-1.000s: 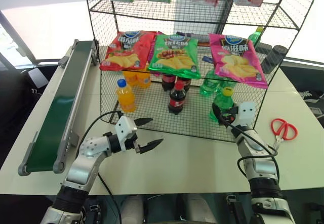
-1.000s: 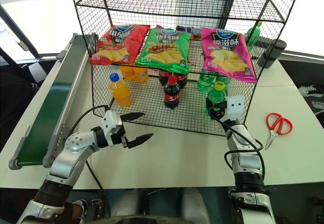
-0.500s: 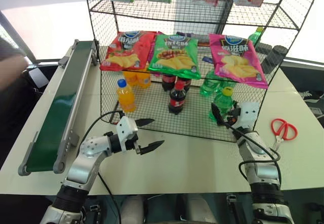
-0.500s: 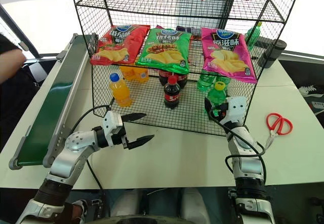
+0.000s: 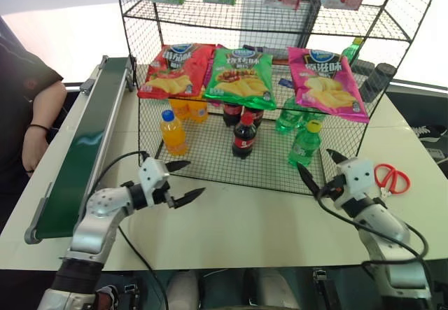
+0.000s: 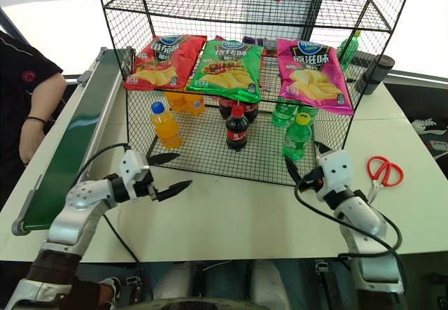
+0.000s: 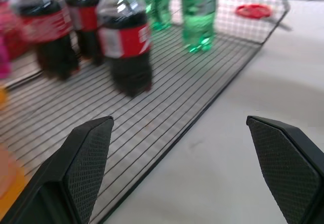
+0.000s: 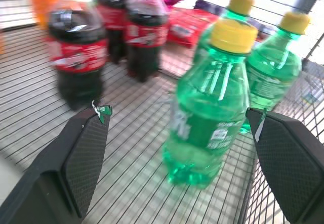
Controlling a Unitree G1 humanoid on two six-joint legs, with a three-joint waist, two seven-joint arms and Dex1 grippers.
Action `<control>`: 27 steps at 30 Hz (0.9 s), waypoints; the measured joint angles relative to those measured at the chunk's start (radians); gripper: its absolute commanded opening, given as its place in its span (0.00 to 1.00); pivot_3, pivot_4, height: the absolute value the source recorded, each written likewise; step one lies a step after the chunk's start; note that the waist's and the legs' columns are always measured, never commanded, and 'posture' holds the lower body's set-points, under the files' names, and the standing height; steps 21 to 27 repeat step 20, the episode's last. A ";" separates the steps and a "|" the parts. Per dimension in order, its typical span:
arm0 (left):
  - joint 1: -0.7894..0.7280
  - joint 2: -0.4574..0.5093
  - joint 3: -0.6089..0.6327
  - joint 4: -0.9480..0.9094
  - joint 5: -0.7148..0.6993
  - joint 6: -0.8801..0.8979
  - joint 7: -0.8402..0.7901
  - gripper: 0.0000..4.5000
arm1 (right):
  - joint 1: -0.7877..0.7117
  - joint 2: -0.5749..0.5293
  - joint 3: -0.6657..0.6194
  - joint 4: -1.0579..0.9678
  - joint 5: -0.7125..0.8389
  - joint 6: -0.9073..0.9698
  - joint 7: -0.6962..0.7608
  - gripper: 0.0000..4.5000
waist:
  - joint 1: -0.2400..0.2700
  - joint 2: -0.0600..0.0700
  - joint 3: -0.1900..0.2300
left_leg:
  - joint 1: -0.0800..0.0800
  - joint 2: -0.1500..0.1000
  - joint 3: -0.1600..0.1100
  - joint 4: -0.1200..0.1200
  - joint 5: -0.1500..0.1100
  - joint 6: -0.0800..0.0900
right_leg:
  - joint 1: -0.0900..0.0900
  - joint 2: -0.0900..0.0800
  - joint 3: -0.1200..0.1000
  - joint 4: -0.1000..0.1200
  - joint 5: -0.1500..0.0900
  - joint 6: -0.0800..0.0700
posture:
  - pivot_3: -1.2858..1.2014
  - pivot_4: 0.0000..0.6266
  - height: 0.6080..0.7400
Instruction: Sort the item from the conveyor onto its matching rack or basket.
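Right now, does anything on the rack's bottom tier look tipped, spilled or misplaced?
Nothing stands out. The green bottle stands upright on the bottom tier, in front of two other green ones, beside the cola and orange bottles.

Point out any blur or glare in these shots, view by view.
Left wrist view: the cola bottle is smeared with blur. Right wrist view: the green bottle is fairly crisp, bottles behind it soft. Left eye view: window light washes out the background; a pale sheen on the conveyor.
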 measured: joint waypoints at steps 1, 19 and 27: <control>0.007 0.011 0.021 0.010 0.000 0.001 0.009 1.00 | 0.026 -0.015 -0.002 -0.024 0.015 0.006 0.025 0.98 | 0.000 0.000 0.000 | 0.002 0.000 0.000 0.000 0.000 0.000 | 0.001 0.000 0.000 0.000 0.000 0.000 | 0.52 0.24 1.00; 0.146 0.093 0.212 0.062 -0.012 0.021 0.089 1.00 | 0.074 -0.141 -0.172 0.010 0.195 0.080 0.234 0.98 | 0.000 -0.002 0.000 | 0.006 0.000 0.002 -0.002 0.000 0.000 | 0.004 -0.001 0.002 0.000 -0.001 -0.001 | 0.52 0.24 1.00; 0.151 0.093 0.214 0.061 -0.015 0.021 0.088 1.00 | 0.072 -0.141 -0.172 0.015 0.195 0.080 0.240 0.98 | 0.001 -0.002 0.000 | 0.006 0.000 0.002 -0.002 0.000 0.000 | 0.004 -0.002 0.002 0.000 -0.001 -0.001 | 0.52 0.24 1.00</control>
